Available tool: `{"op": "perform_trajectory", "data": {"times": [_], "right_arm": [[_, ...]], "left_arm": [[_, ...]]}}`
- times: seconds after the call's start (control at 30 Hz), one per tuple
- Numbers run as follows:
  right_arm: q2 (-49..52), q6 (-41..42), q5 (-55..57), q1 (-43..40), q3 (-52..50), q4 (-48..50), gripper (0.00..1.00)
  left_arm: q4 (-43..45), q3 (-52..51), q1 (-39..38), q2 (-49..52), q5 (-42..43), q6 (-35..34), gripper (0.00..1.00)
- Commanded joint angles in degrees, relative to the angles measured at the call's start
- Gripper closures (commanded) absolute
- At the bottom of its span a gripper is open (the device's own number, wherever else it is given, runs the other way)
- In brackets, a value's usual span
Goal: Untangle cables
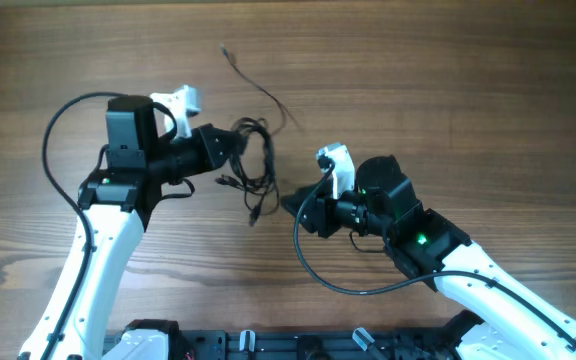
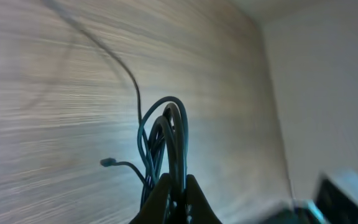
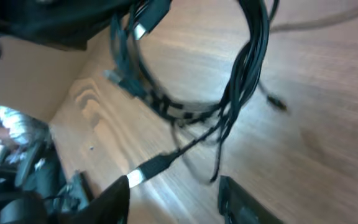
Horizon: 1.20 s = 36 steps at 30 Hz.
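The cables [image 1: 259, 165] hang as a looped black bundle in the middle of the table, with one strand [image 1: 256, 84] trailing away toward the far side. My left gripper [image 1: 236, 146] is shut on the bundle; in the left wrist view the loop [image 2: 169, 124] rises straight out of the closed left gripper [image 2: 178, 186], and a small plug [image 2: 107, 162] sticks out to the left. My right gripper [image 1: 290, 205] stands open just right of the bundle's lower end. In the right wrist view a silvery-tipped plug [image 3: 139, 175] lies by the left finger [image 3: 114, 199] of the right gripper [image 3: 176, 200], not clamped.
The wooden table [image 1: 448, 90] carries nothing else. Thick black wires [image 1: 313, 265] loop off both arms near the front. A black rail [image 1: 268, 345] runs along the front edge.
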Motion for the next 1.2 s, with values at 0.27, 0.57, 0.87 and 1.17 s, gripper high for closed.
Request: {"op": "perform_trajectory", "data": {"times": [0.27, 0.57, 0.87, 1.17], "right_arm": [[6.3, 5.3, 9.6, -0.2, 0.7, 0.7, 0.59], [9.4, 8.0, 10.4, -0.1, 0.7, 4.2, 0.74], [10.3, 9.5, 11.6, 1.7, 0.7, 4.7, 0.91], [11.3, 6.3, 5.8, 1.7, 0.7, 1.6, 0.95]], "left_arm": [[1.0, 0.3, -7.8, -0.9, 7.1, 5.1, 0.96], [1.1, 0.3, -8.2, -0.9, 7.2, 2.2, 0.96], [2.2, 0.3, -10.8, -0.9, 5.5, -0.2, 0.96], [2.2, 0.3, -7.9, -0.9, -8.5, -7.7, 0.96]]}}
